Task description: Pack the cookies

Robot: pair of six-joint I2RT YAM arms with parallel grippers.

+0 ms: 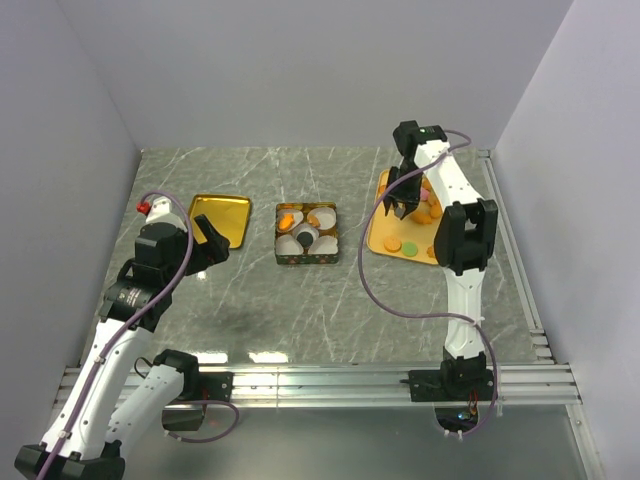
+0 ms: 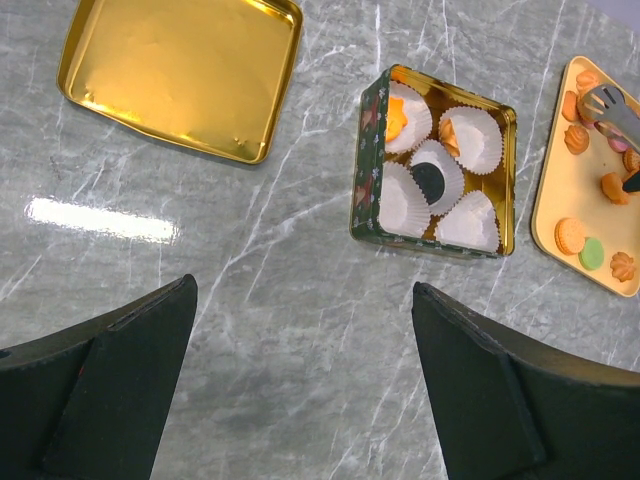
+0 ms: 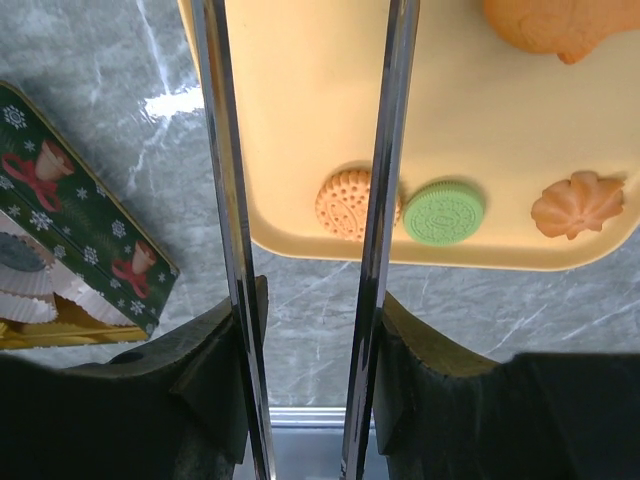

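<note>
The cookies lie on a yellow tray [image 1: 385,238] at the right: an orange one [image 3: 345,203], a green one [image 3: 444,212] and a flower-shaped orange one [image 3: 577,204] near its front edge. A green Christmas tin [image 1: 306,258] in the middle holds white paper cups; one has a dark cookie [image 2: 430,178], two have orange cookies [image 2: 397,112]. My right gripper [image 1: 405,195] is over the tray, shut on metal tongs [image 3: 385,200] whose arms stand apart; their tips are out of the wrist view. My left gripper [image 1: 212,243] is open and empty above the table, left of the tin.
A gold tin lid [image 1: 222,217] lies upside down at the back left, just beyond my left gripper. The tin's wall [image 3: 90,250] is close to the left of the tongs. Grey walls close in the marble table on three sides.
</note>
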